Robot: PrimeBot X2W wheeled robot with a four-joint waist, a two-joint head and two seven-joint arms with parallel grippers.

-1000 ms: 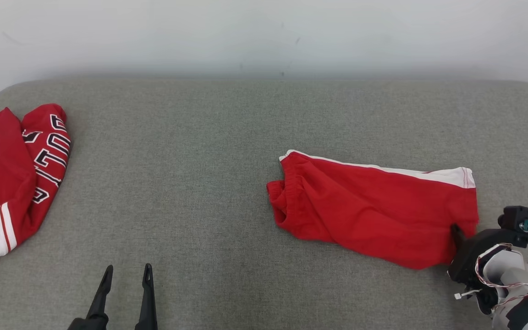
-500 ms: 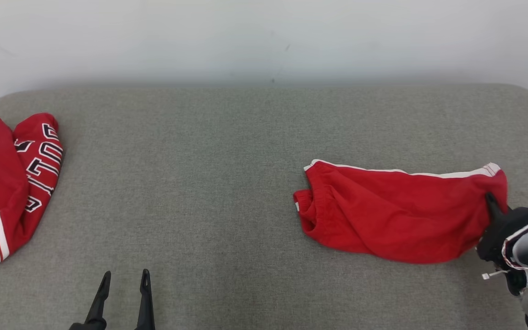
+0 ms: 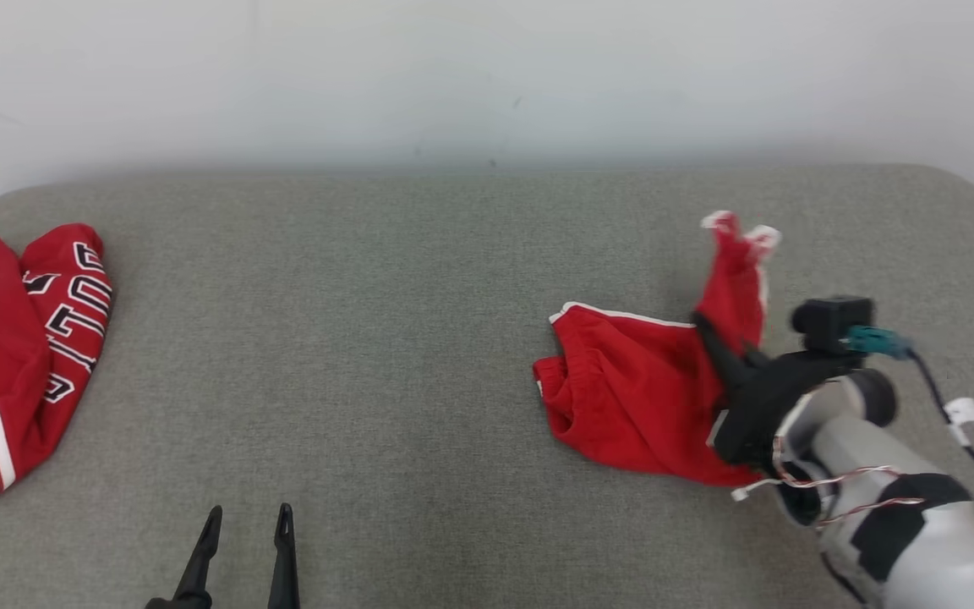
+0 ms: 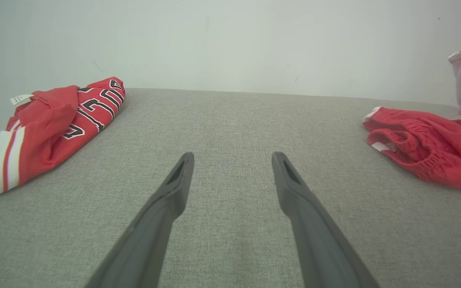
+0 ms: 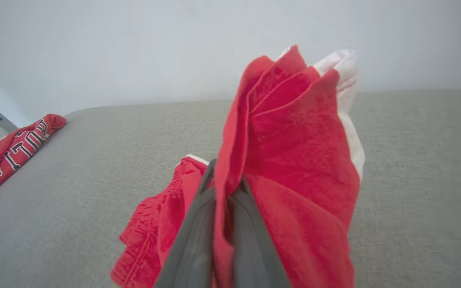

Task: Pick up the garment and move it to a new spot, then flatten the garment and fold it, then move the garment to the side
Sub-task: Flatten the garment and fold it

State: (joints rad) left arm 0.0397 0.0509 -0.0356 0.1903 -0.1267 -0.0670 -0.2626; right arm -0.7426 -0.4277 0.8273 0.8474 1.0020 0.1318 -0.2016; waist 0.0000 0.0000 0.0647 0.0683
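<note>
The garment [image 3: 631, 389] is a pair of red shorts with white trim, lying on the right half of the grey padded surface [image 3: 369, 338]. My right gripper [image 3: 704, 328] is shut on the shorts' right end and holds it up off the surface, so the white-edged hem stands above the fingers. The waistband end still rests on the surface. In the right wrist view the red cloth [image 5: 294, 152] is pinched between the closed fingers of the right gripper [image 5: 224, 178]. My left gripper [image 3: 248, 518] stands open at the near edge, far from the shorts [image 4: 422, 148], with nothing in the left gripper [image 4: 232, 158].
A second red garment [image 3: 22, 338] with black-and-white lettering lies bunched at the far left edge, also visible as a red heap [image 4: 54, 124] in the left wrist view. A pale wall [image 3: 487, 76] runs behind the surface.
My right gripper closed on the shorts' right end, then lifted it up and leftward over the rest. The left gripper stayed put. The head camera shifted slightly.
</note>
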